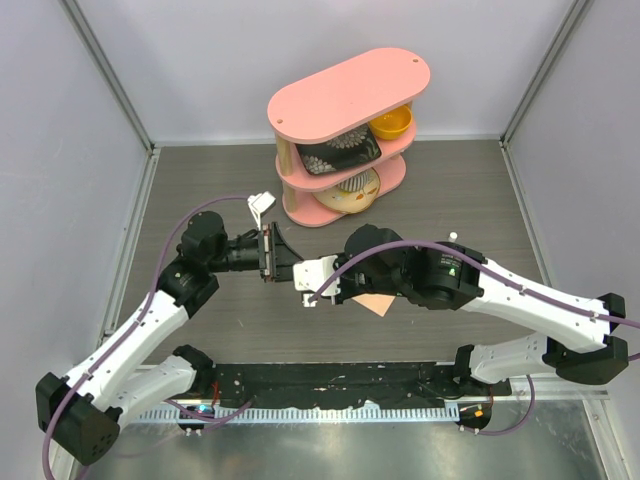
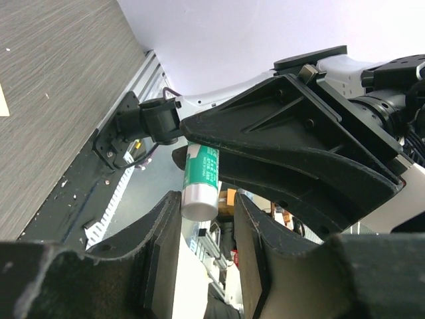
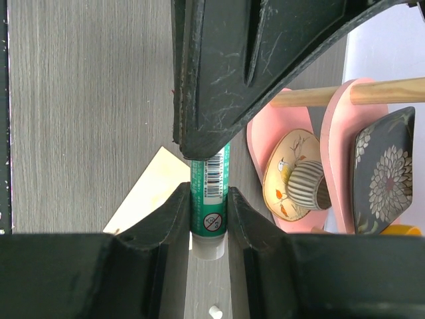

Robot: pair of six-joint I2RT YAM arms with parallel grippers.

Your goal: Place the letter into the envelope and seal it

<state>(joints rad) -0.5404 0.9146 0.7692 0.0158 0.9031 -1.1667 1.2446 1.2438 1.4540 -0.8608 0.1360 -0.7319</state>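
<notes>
My right gripper is shut on the green body of a glue stick and holds it above the table. My left gripper faces it. Its fingers stand apart around the stick's white end, with a gap on one side. A peach-tan envelope lies flat under my right arm, mostly hidden. Its corner looks pale in the right wrist view. I cannot see the cream-yellow letter as a separate sheet.
A pink three-tier shelf stands at the back centre with a dark flowered plate, a yellow bowl and a painted bowl. A black strip runs along the near edge.
</notes>
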